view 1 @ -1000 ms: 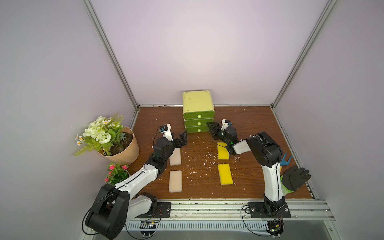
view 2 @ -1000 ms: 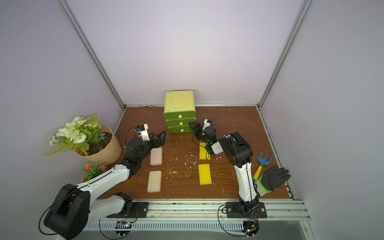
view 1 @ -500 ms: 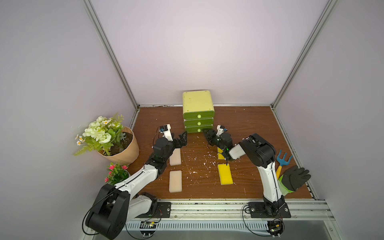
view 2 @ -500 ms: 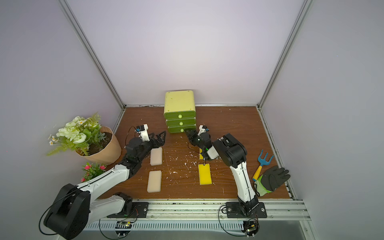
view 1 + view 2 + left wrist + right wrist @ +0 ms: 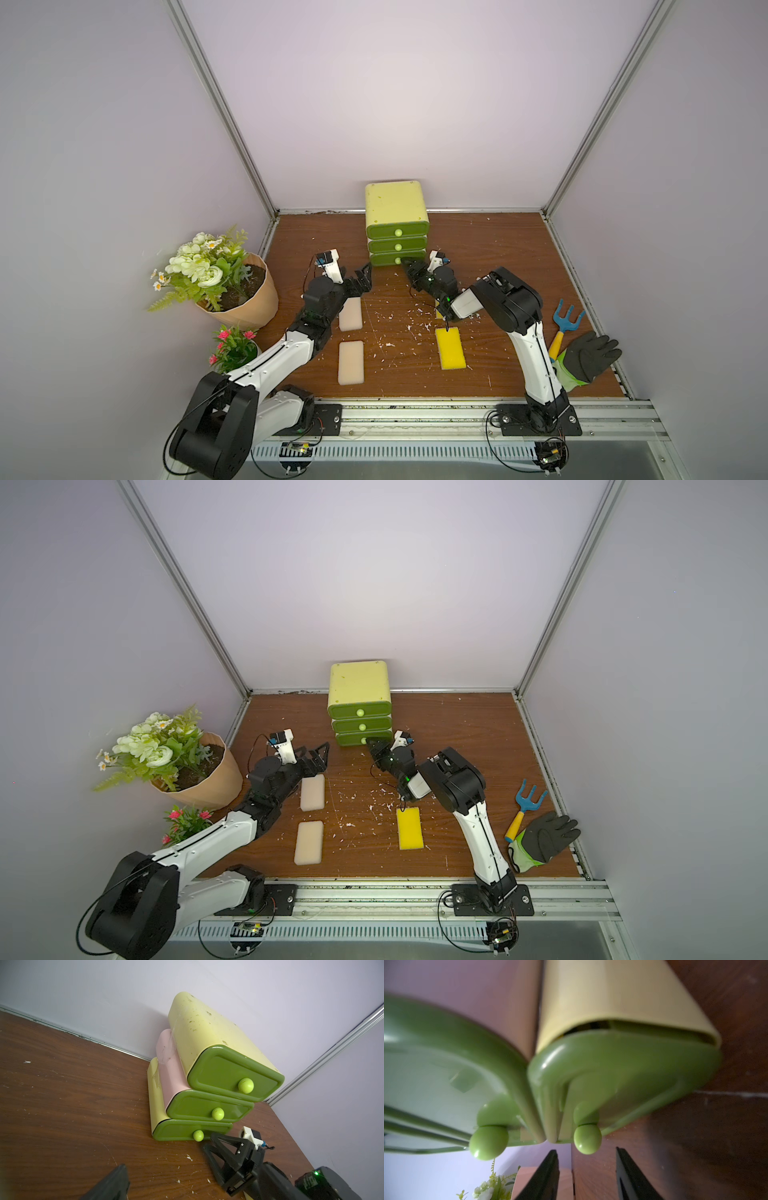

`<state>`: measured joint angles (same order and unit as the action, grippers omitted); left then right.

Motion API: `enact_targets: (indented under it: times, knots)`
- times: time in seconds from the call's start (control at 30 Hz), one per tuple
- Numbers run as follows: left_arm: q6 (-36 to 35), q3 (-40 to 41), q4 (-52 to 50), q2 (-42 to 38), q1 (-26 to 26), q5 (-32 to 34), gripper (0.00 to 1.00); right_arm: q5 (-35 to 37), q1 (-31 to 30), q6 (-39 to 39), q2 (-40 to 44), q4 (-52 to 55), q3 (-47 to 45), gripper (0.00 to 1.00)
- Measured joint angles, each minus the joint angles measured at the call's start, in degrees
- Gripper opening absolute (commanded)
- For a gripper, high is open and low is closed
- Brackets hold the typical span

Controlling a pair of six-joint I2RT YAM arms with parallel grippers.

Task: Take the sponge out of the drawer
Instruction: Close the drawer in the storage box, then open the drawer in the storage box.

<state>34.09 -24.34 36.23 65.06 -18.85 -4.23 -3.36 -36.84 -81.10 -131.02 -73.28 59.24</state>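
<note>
A green and yellow drawer unit (image 5: 397, 208) with three shut-looking drawers stands at the back centre in both top views. My right gripper (image 5: 404, 262) is at the bottom drawer (image 5: 623, 1076). In the right wrist view that gripper (image 5: 585, 1150) is open, and the drawer's round green knob (image 5: 587, 1139) sits just at its fingertips with a gap on each side. A narrow dark slit shows between that drawer's front and its yellow shell. My left gripper (image 5: 311, 750) is open and holds nothing, left of the unit. The sponge is hidden.
Two cream foam blocks (image 5: 350, 313) (image 5: 351, 362) lie under and before the left arm. A yellow block (image 5: 451, 347) lies near the right arm. A flower pot (image 5: 232, 286) stands at the left. A blue rake (image 5: 563, 324) and a black glove (image 5: 590, 359) lie at the right. White crumbs litter the wood.
My right gripper has swung left, from beside the drawer unit to the bottom drawer's knob, and its jaws have narrowed. The left arm has not moved.
</note>
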Motion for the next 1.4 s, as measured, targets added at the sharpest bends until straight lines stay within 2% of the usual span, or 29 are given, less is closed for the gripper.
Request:
enact_targets:
  times: [0.93, 1.17, 1.4]
  knots:
    - [0.28, 0.72, 0.13, -0.83, 0.92, -1.14, 1.0, 5.11, -2.1, -2.97, -4.28, -1.33, 5.16, 0.35]
    - [0.31, 0.72, 0.48, -0.83, 0.94, -1.18, 1.0, 5.25, -2.1, -4.59, -5.2, -2.69, 5.57, 0.25]
    - [0.48, 0.74, 0.92, -0.83, 0.98, -1.53, 1.0, 5.99, -2.21, -4.85, -5.2, -2.91, 5.38, 0.2]
